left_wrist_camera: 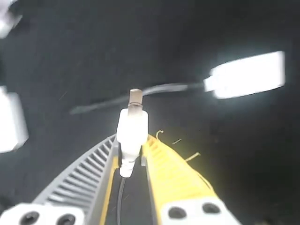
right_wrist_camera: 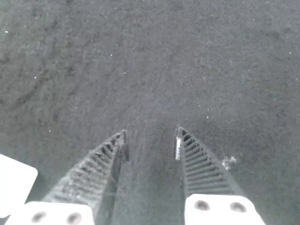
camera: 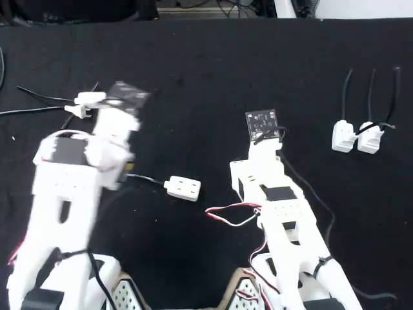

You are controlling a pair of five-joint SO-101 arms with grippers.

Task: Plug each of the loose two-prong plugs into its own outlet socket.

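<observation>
My left gripper is shut on a white two-prong plug; its metal prongs stick out past the fingertips and its thin cable runs back between the fingers. In the high view this gripper is raised at the far left with the plug. A white outlet block lies on the black cloth mid-table, and it appears blurred in the left wrist view. Two more white outlet blocks lie side by side at the right, cables trailing away. My right gripper stands open over bare cloth near the centre.
Black cloth covers the table. Thin black cables trail at the far left. Red and white servo wires loop beside the right arm. A white corner shows beside the right gripper. Two blurred white shapes sit beyond the left gripper.
</observation>
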